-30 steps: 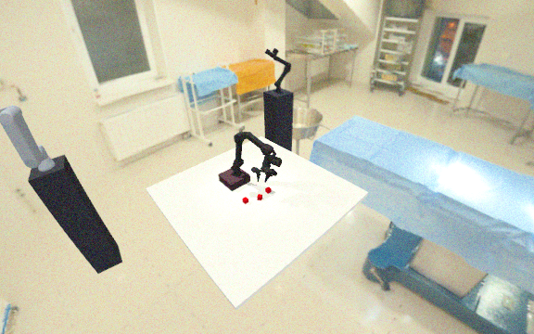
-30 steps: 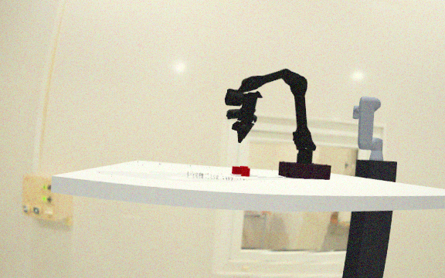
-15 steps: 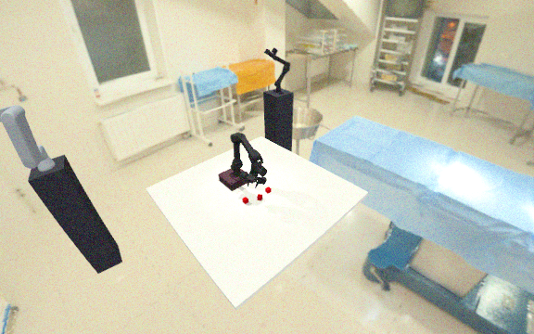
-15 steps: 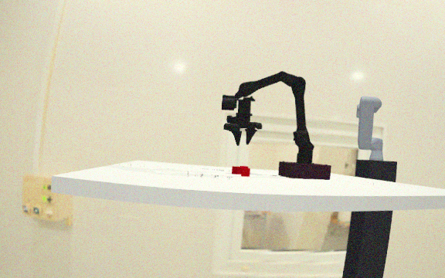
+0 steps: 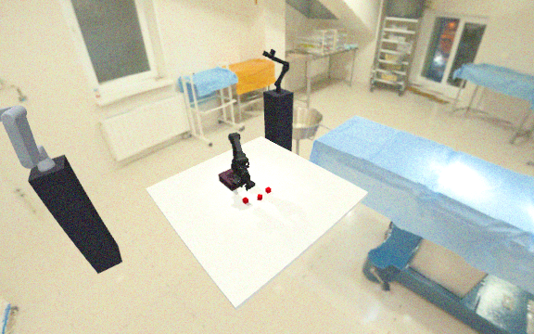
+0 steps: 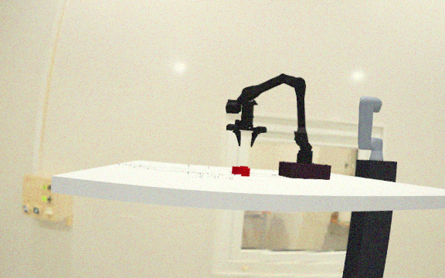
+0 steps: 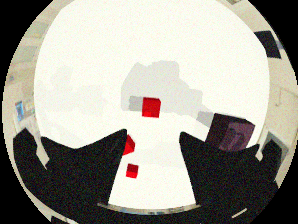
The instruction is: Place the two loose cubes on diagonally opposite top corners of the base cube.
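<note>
Three small red cubes lie in a short row on the white table [image 5: 248,260] [image 6: 168,189] [image 7: 100,50]: one [image 5: 245,200] [image 7: 132,169], one [image 5: 260,197] [image 7: 128,144] and one [image 5: 268,189] [image 7: 152,107]. I cannot tell which is the fixed base cube. In the exterior view they overlap as a red clump [image 6: 240,170]. My gripper [image 5: 248,186] [image 6: 246,144] [image 7: 153,135] is open and empty. It points straight down and hangs well above the cubes.
The arm's dark base plate [image 5: 228,179] [image 6: 304,170] [image 7: 229,133] sits on the table close to the cubes. Dark pedestals with other arms stand off the table [image 5: 74,213] [image 5: 278,118] [image 6: 375,170]. A blue-draped bed [image 5: 434,186] stands to the right.
</note>
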